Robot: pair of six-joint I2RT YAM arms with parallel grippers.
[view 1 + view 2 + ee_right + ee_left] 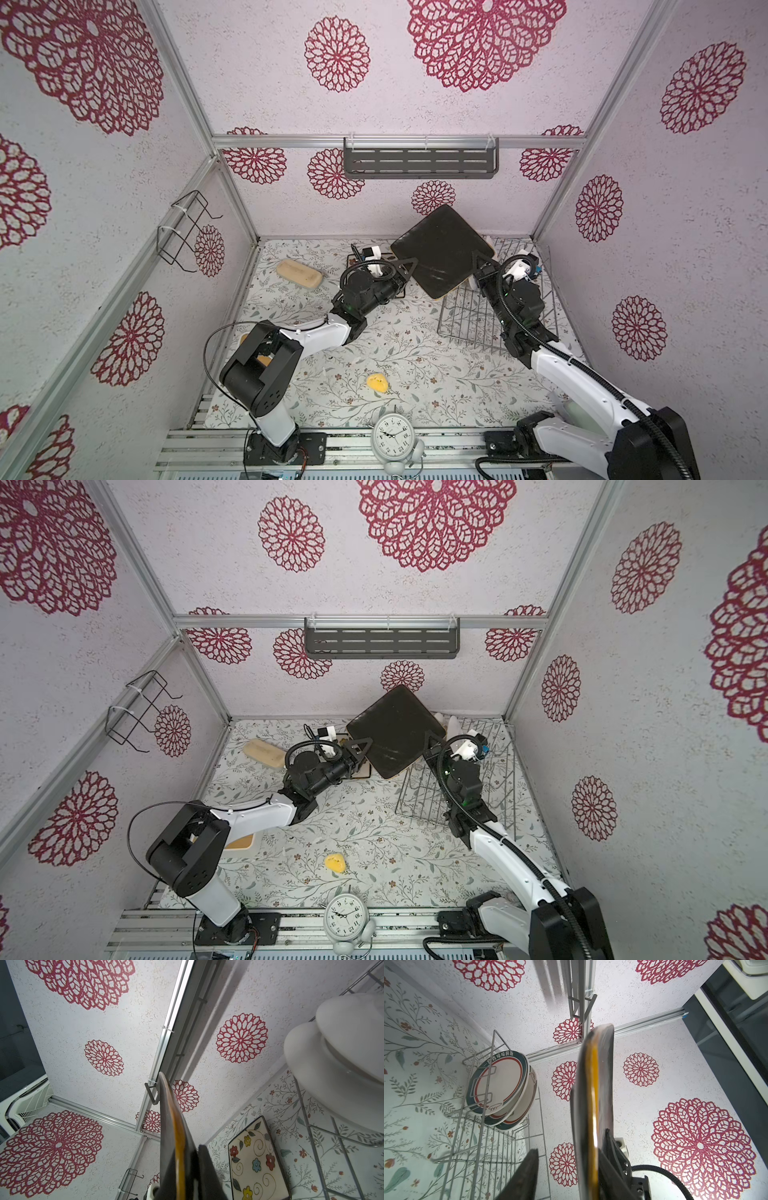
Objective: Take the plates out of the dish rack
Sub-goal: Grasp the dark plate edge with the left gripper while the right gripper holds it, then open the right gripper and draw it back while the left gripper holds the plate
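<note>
Basically a handover, I'd say: right jaws pinch the dark square plate (440,249). Left jaws straddle its far edge, half-open, not gripping.

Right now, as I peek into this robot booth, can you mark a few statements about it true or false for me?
1. The right gripper holds the dark square plate in the air. True.
2. The dish rack is empty. False: two round teal-rimmed plates stand in it.
3. The flowered square plate lies on the table. True.
4. The alarm clock sits inside the dish rack. False: it stands at the front, between the arm bases.
</note>
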